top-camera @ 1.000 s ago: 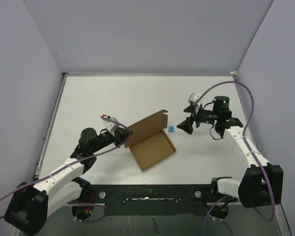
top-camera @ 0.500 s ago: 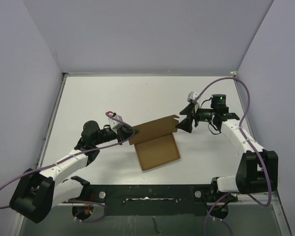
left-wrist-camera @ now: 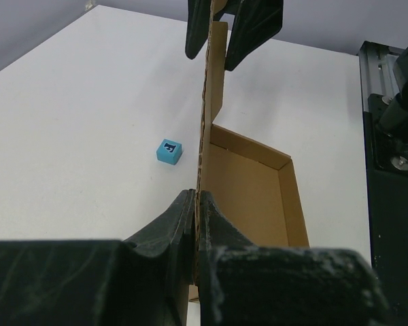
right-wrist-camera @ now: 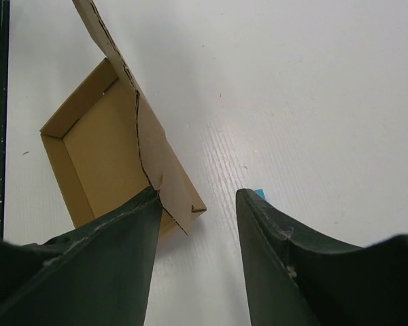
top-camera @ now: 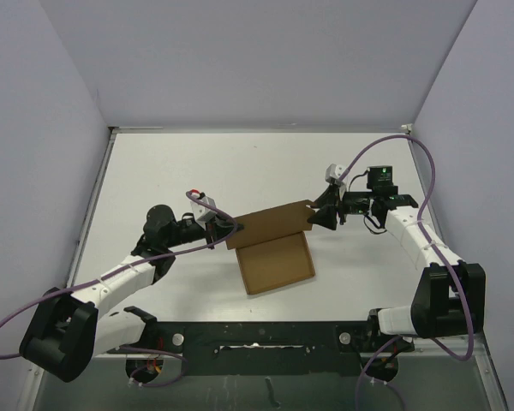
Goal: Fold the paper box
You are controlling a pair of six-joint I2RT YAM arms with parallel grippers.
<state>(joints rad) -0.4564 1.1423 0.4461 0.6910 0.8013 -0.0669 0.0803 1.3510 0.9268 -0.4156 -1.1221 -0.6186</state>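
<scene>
The left gripper (left-wrist-camera: 196,198) is pinched tight on the near edge of the upright lid of the plain brown cardboard box (left-wrist-camera: 248,193), at the bottom middle of its wrist view; the right gripper (top-camera: 313,217) has its fingers spread, straddling the lid's far end; in the overhead view the box sits at the centre of the white table (top-camera: 180,171), its open tray flat below the raised lid; a small blue cube (left-wrist-camera: 168,151) rests behind the lid, apart from it.
</scene>
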